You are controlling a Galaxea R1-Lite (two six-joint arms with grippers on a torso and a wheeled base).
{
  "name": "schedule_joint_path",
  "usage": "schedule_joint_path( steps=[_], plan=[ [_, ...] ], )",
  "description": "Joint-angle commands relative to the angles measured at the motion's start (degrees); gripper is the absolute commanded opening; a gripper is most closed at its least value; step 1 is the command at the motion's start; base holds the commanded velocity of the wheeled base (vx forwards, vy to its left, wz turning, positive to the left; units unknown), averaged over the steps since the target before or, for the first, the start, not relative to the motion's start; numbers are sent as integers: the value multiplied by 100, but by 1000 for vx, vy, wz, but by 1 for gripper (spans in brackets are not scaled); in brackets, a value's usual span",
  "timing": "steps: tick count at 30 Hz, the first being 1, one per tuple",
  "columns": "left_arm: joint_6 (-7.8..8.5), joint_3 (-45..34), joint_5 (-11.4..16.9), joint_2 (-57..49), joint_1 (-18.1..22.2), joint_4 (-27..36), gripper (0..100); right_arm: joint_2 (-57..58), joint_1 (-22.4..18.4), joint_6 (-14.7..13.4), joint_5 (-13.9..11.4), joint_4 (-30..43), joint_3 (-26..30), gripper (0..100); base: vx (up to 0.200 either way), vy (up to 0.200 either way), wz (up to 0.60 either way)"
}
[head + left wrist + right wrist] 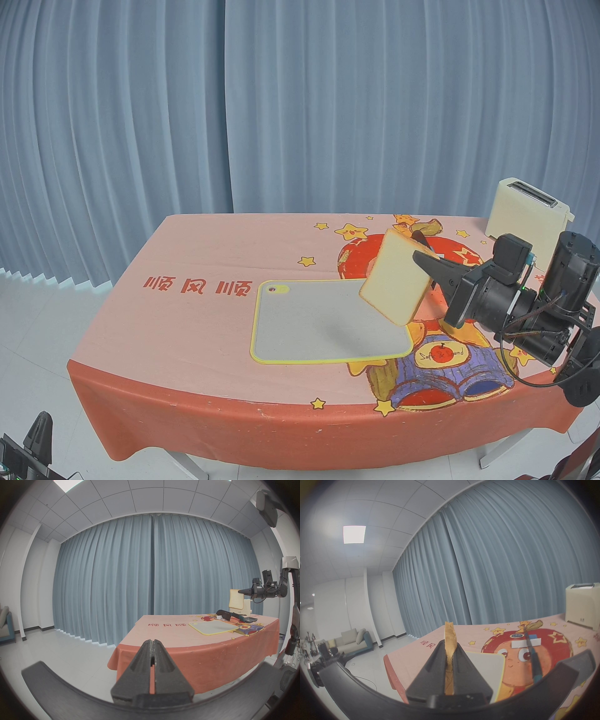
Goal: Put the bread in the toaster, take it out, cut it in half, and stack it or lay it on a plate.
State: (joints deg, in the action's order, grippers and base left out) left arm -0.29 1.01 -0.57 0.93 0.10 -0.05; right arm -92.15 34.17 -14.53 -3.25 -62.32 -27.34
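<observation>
A pale slice of bread (395, 277) hangs tilted in the air above the right end of the grey cutting board (312, 322), with my right gripper (425, 259) shut on its far edge. The right wrist view looks along the thin edge of the bread (449, 645), clamped between the dark fingers. The cream toaster (528, 214) stands at the far right corner of the table, behind the right arm. A dark-handled knife (532, 655) lies on the tablecloth to the right of the board. My left gripper (152, 661) is shut, off the table's left side and low.
The table wears a pink cloth (206, 250) with a red apple print, and its left half is bare. Blue curtains hang close behind it. From the left wrist view the table (200, 642) stands some way off across open floor.
</observation>
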Motion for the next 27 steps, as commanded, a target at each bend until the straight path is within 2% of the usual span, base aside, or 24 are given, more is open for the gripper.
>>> schedule_joint_path(
  steps=[1, 6, 14, 19, 27],
  plan=[
    [-6, -101, -4, -93, -1, -4, 0, -304, 20, -146, -8, -8, -52, 0, 0, 200, 0],
    [-6, -101, -4, -93, -1, -4, 0, -462, 20, -401, -8, -8, -113, 0, 0, 200, 0],
    [-6, -101, -4, -93, -1, -4, 0, -497, 11, -1122, -26, -8, -289, 0, 0, 0, 0],
    [-6, -101, -4, -93, -1, -4, 0, -620, 11, -1324, -26, -8, -403, 0, 0, 0, 0],
    [-6, -101, -4, -93, -1, -4, 0, -778, 11, -1351, -17, -17, -439, 0, 0, 0, 0]
  ],
)
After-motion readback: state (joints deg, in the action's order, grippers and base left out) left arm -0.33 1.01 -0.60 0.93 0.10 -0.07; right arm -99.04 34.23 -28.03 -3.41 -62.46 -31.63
